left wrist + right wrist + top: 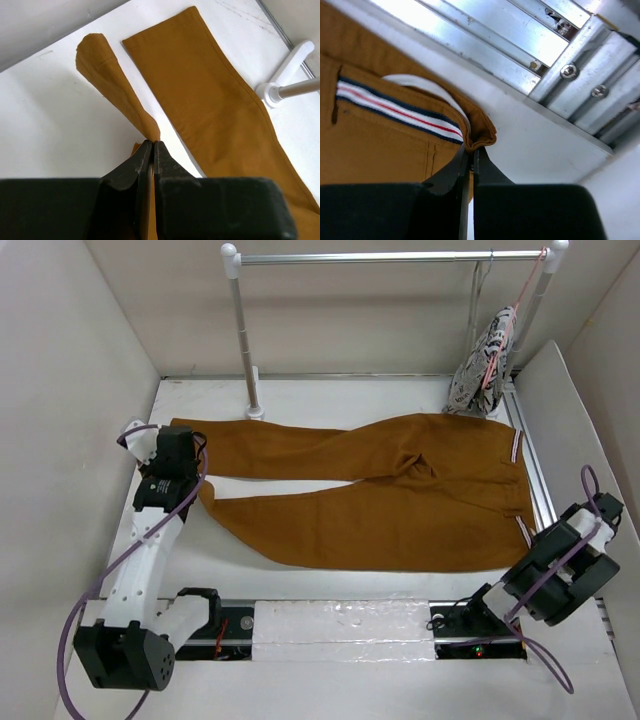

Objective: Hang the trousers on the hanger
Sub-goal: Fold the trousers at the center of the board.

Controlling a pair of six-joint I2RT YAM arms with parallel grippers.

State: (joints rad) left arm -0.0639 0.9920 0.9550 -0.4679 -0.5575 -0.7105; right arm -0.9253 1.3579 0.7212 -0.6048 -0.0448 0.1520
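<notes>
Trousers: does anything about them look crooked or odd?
The trousers lie mostly flat, but one leg end is twisted into a bunch where the left gripper pinches it, and the waistband corner curls over at the right gripper.

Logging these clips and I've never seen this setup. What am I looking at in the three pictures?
A robot's left arm and right arm are bolted to a white table. The overhead picture looks down from behind them; the other two come from a camera on each wrist. Rust-brown trousers lie spread on the table. The left gripper is shut on a leg end, the right gripper on the striped waistband corner. At the back, a rail carries a patterned cloth and a thin wire hanger.
</notes>
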